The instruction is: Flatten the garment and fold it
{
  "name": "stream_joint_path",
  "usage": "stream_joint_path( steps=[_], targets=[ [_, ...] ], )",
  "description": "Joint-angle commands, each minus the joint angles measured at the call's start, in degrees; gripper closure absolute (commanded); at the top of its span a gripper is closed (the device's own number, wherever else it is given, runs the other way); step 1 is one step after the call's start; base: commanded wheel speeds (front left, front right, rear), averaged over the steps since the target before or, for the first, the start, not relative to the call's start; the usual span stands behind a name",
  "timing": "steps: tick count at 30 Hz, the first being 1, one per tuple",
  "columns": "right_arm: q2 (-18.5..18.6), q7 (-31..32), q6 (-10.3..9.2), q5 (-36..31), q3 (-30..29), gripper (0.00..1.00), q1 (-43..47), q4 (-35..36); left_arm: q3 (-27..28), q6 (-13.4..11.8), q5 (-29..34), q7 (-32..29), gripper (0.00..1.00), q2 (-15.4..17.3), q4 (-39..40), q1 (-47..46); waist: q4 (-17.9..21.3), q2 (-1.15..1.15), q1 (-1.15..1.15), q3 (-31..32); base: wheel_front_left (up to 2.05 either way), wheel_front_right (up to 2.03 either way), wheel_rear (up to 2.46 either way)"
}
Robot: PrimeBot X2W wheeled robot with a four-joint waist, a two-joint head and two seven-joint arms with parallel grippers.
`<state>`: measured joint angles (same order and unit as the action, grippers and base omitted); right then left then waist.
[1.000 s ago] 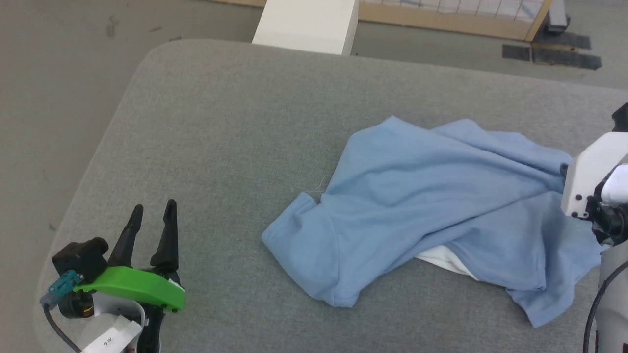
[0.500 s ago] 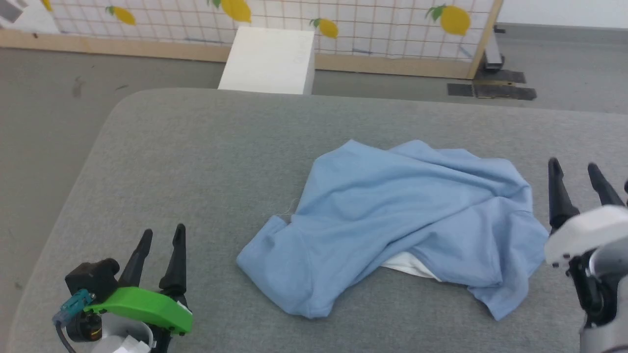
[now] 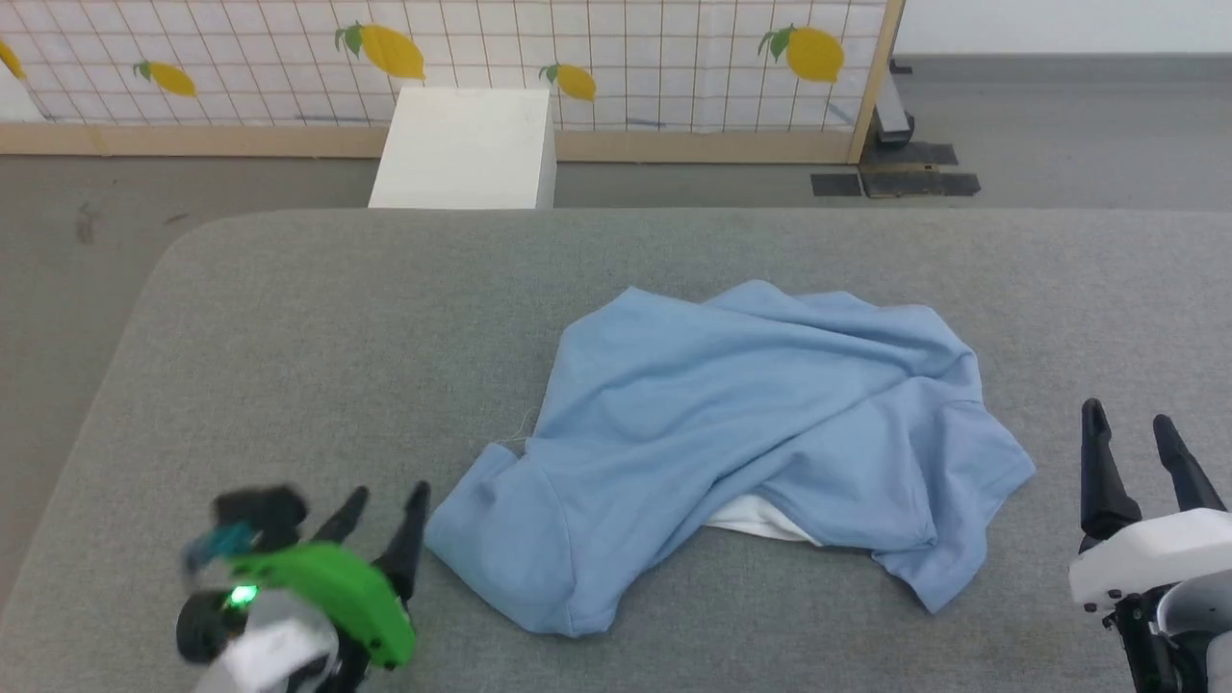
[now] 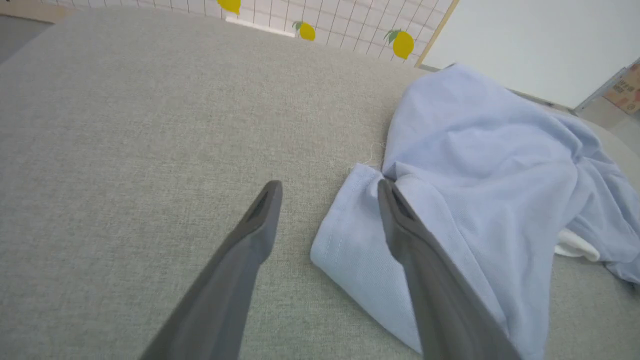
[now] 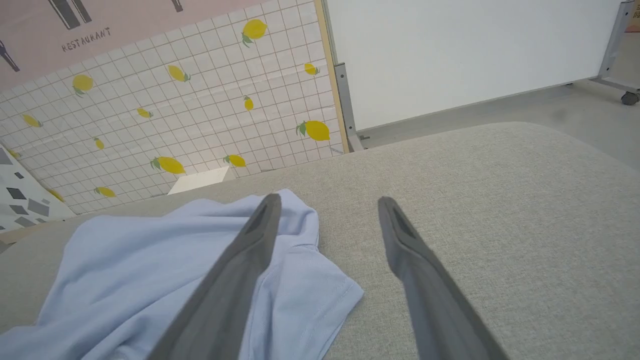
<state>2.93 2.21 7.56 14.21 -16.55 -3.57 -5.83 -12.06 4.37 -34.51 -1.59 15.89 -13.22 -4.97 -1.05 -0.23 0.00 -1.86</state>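
Note:
The garment [image 3: 731,433] lies crumpled on the grey padded table [image 3: 318,327], light blue with a strip of white lining [image 3: 760,520] showing under its near edge. My left gripper [image 3: 385,500] stands open at the lower left, its fingers just left of a sleeve [image 4: 350,240]. In the left wrist view the sleeve's hem lies between and beyond the two fingers. My right gripper [image 3: 1126,433] is open at the lower right, apart from the garment's right sleeve [image 5: 310,285]. Both grippers hold nothing.
A white box [image 3: 467,149] stands on the floor behind the table's far edge. A lemon-patterned tiled screen [image 3: 481,58] with a wooden frame runs along the back. Bare grey table surface stretches left of the garment and to its right [image 5: 500,200].
The head camera has tilted up, so the whole scene has shifted down the picture. My left gripper moved right toward the sleeve. My right arm drew back off the garment and its open fingers came into view.

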Motion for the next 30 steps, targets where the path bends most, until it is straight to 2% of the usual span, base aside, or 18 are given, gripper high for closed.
stream_joint_path(
  steps=[1, 7, 9, 13, 19, 20, 21, 22, 26, 30],
  targets=[
    [-0.04, -0.28, -0.08, 0.24, -0.11, 0.00, 0.22, 0.21, -1.28, -0.63, 0.27, -4.88, 0.00, 1.52, -0.71, -2.70, 0.03, 0.23, 0.00, -0.59, 0.00, 0.00, 0.00],
    [-0.04, 0.15, -0.08, 0.02, -0.11, 0.00, -0.81, 1.23, -7.58, -2.47, 0.90, -30.20, 0.00, 5.21, -2.59, -11.49, 0.08, 0.23, 0.00, -2.82, 0.00, 0.00, 0.00],
    [-0.04, 0.12, -0.08, 0.14, 0.29, 0.00, -1.28, 1.41, -9.47, -2.15, 1.47, -35.51, 0.00, 5.92, -3.11, -14.00, 0.34, 0.23, 0.00, -3.84, 0.00, 0.00, 0.00],
    [-0.05, -0.03, -0.08, 0.50, 1.02, 0.00, -1.97, 1.27, -12.85, -1.52, 2.81, -42.43, 0.00, 6.20, -5.80, -17.63, 1.00, 0.23, 0.00, -5.95, 0.00, 0.00, 0.00],
    [-0.05, -0.83, -0.08, 0.43, 0.80, 0.00, -2.45, 0.66, -16.33, 0.37, 1.48, -47.35, 0.00, 4.43, -9.86, -18.06, 1.62, 0.23, 0.00, -7.61, 0.00, 0.00, 0.00],
    [-0.05, -0.93, -0.08, 0.43, 0.65, 0.00, -2.45, 0.56, -16.77, 0.54, 1.42, -47.75, 0.17, 4.33, -10.21, -17.91, 1.55, 0.23, 0.00, -7.74, 0.00, 0.00, 0.00],
    [-0.05, -1.09, -0.08, 0.39, 0.46, 0.00, -2.43, 0.45, -16.75, 0.66, 0.88, -47.58, 0.76, 3.95, -10.47, -17.67, 1.42, 0.23, 0.00, -7.83, 0.00, 0.00, 0.00],
    [-0.05, -1.23, -0.08, 0.33, 0.28, 0.00, -2.39, 0.33, -16.60, 0.74, 0.38, -47.35, 1.00, 3.63, -10.66, -17.48, 1.26, 0.23, 0.00, -7.82, 0.00, 0.00, 0.00],
    [-0.05, -1.55, -0.08, 0.14, -0.37, 0.00, -2.05, -0.45, -14.74, 0.85, -1.61, -44.83, 1.00, 3.01, -10.53, -17.85, -0.20, 0.23, 0.00, -7.26, 0.00, 0.00, 0.00],
    [-0.05, -1.64, -0.08, 0.01, -0.39, 0.00, -2.10, -1.27, -9.05, -1.21, -4.57, -39.48, 1.00, 2.81, -9.05, -19.23, -1.80, 0.23, 0.00, -6.12, 0.00, 0.00, 0.00]
  ],
)
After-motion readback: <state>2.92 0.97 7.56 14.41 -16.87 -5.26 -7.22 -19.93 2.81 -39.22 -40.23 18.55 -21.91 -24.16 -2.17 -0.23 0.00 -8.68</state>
